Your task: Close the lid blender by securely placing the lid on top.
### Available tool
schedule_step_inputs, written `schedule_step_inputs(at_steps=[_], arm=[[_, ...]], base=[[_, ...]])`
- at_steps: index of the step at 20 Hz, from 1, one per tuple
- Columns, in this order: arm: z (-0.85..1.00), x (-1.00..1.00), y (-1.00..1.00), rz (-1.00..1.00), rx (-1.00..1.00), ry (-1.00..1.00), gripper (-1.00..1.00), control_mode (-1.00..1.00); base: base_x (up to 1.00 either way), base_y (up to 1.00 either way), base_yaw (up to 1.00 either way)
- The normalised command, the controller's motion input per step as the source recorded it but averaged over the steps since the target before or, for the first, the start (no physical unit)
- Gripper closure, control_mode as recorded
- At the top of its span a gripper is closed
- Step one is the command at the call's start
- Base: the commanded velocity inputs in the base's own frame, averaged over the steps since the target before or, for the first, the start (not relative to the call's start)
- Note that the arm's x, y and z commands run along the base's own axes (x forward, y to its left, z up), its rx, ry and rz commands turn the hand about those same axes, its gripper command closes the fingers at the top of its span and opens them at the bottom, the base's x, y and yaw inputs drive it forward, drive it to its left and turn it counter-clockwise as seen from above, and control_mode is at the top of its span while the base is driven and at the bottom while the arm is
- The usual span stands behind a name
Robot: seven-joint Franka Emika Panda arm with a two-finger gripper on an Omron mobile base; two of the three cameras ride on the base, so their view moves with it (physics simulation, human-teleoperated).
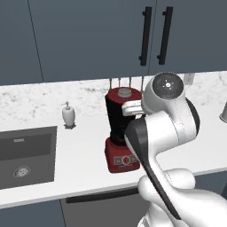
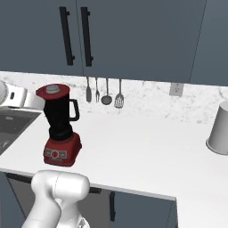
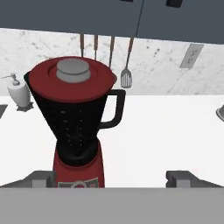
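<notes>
my white arm rises from the base, bends at a dark elbow joint and reaches forward with the wrist level. in the hand view my gripper (image 3: pixel 112 178) has its two dark fingertips (image 3: pixel 181 177) spread wide apart, with nothing held between them.

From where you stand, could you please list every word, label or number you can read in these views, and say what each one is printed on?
None can be read.
Control panel on the blender base: round buttons and marks, too small and blurred to read.
Lid: plain red with a grey knob, no text.
Soap dispenser: no label visible.
Wall outlet: no lettering visible.
</notes>
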Motion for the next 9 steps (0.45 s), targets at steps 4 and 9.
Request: schedule_step_inputs(at_steps=[4, 9], arm=[[-0.04, -0.2, 0.04, 0.03, 0.0, -0.02, -1.0, -1.0], [0.0, 0.0, -0.05, 0.0, 0.04, 0.0, -1.0, -1.0]], base=[[0.0, 0.0, 0.0], [0.0, 0.0, 0.0]])
